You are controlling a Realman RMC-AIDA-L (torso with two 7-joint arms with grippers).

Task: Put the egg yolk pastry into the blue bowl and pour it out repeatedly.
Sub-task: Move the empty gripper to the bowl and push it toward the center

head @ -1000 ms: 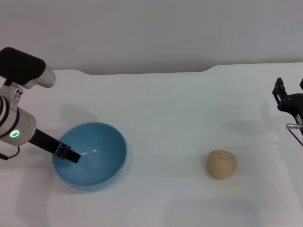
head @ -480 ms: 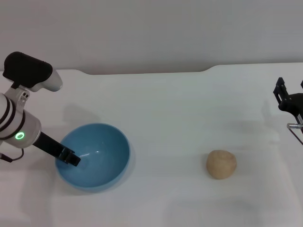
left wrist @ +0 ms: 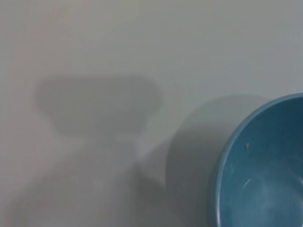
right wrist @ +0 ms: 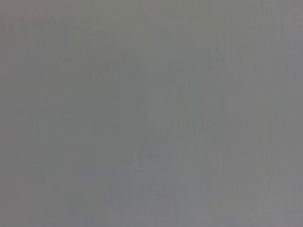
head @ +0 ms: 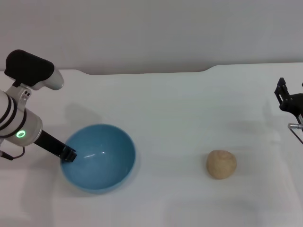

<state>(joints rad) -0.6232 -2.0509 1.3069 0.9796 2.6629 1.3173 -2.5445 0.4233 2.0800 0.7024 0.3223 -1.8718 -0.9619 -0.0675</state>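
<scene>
1. Overhead, from the head view: closing on the left rim of the blue bowl [head: 98,157] with the left gripper [head: 69,154], jaws not yet gripping the wall, one finger inside and the other outside, as far as can be judged. Sitting upright on the white table [head: 170,109], bowl showing nothing inside. Lying well apart to the bowl's right, the egg yolk pastry [head: 221,164], bare on the table and untouched. Hanging at the far right edge, the right gripper [head: 289,100], away from the pastry and holding nothing visible; not telling how far its fingers are parted.

2. Then, from the left wrist view: showing only part of the blue bowl [left wrist: 262,165], its glossy inside empty, plus the arm's shadow falling on the table [left wrist: 142,38]. Not showing this arm's own fingers.

3. Lastly, from the right wrist view: showing only plain grey surface, nothing of the task.

4. Judging progress: pastry lying outside the bowl, so a placing step remaining, probably for the right arm, with a pour by the left arm after.
</scene>
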